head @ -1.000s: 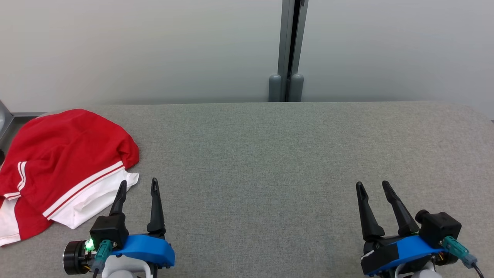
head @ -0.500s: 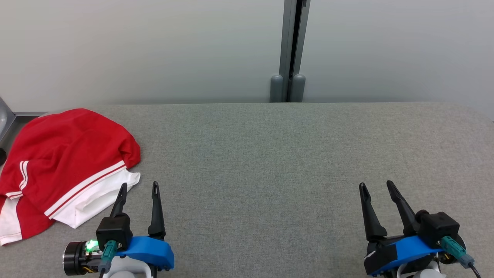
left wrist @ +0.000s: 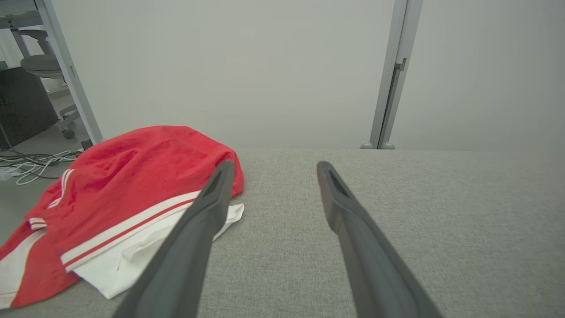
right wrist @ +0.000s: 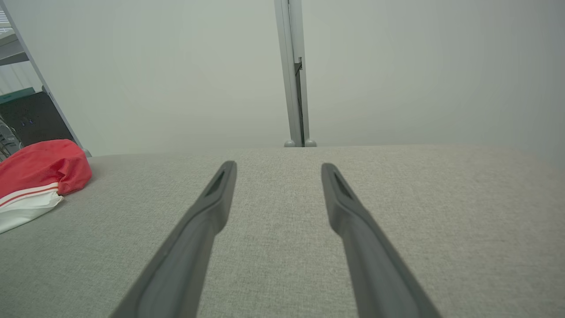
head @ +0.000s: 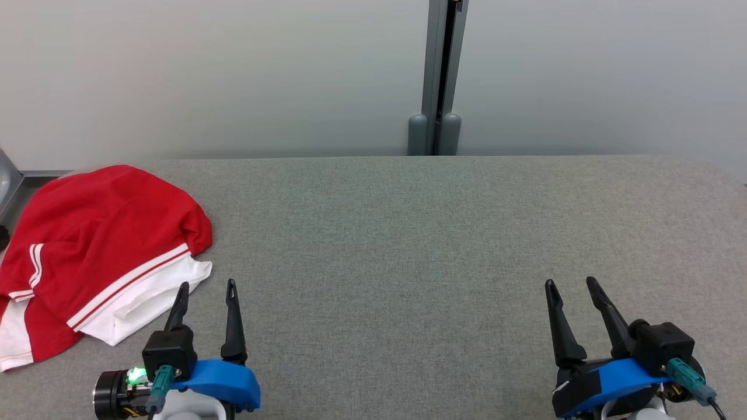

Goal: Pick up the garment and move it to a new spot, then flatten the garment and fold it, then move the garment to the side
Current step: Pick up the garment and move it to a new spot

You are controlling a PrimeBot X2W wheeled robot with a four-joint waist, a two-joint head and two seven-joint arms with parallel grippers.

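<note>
Resting crumpled, garment (head: pixel 99 245) lies just beside left claw (head: pixel 208 284).

Grey tabletop (head: pixel 408 233) in front of me, pale wall (head: pixel 233 70) behind it.

The tabletop is covered in grey woven fabric and fills the lower half of my head view, its far corner at the right rounded. The plain wall behind it is split at upper centre by a grey metal post (head: pixel 439 58) with a dark slot down its middle. Two rounded grey caps (head: pixel 433 133) sit side by side at the post's foot, at the tabletop's far edge. At the upper left of my left wrist view I see a slanted grey metal bar (left wrist: pixel 66 66), a grey office chair (left wrist: pixel 37 64) behind it, a dark cabinet (left wrist: pixel 22 106) below the chair, and loose cables (left wrist: pixel 26 165) on the floor (left wrist: pixel 13 198).
</note>
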